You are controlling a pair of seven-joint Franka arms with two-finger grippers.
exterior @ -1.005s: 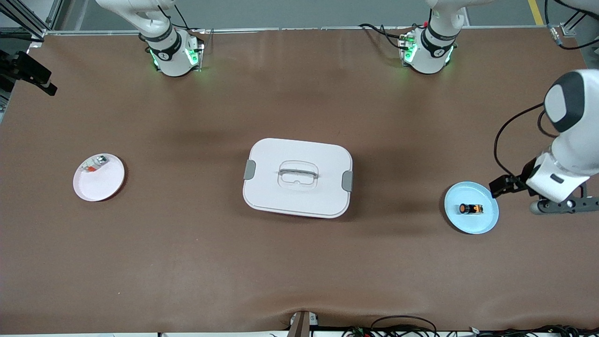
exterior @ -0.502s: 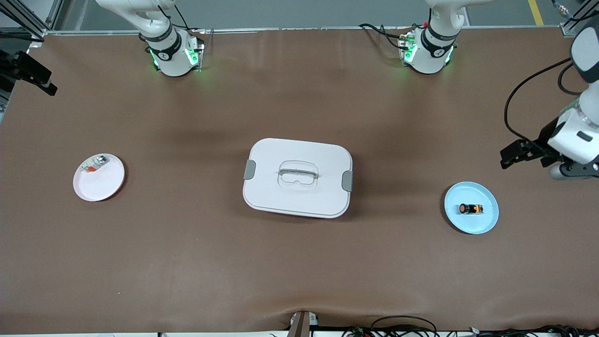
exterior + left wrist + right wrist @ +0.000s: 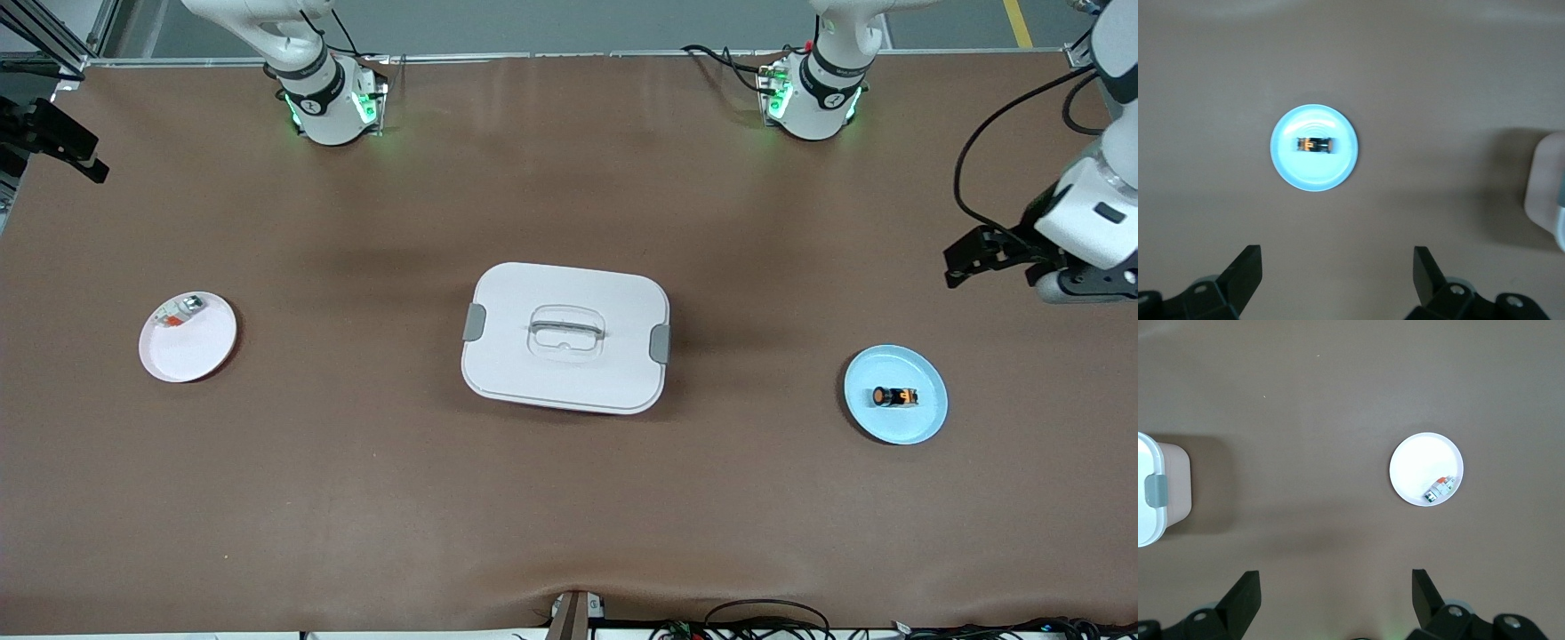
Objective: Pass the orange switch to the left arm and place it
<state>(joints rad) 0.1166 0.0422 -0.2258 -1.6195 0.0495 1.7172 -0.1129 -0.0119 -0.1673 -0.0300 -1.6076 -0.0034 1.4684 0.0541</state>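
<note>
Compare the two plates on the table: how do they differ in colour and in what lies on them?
The blue plate is light blue and carries the orange switch at its middle. The white plate is white and carries a small silver-white part at its rim. Both are round, similar in size, and flank the box.

Box (image 3: 1548, 197) cut off by both wrist views' edges; switch (image 3: 1314, 144) blurred.

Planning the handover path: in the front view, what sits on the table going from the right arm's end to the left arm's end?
White plate with a small silver-white part → box → blue plate holding the orange switch → left gripper, open, in the air above the table.
</note>
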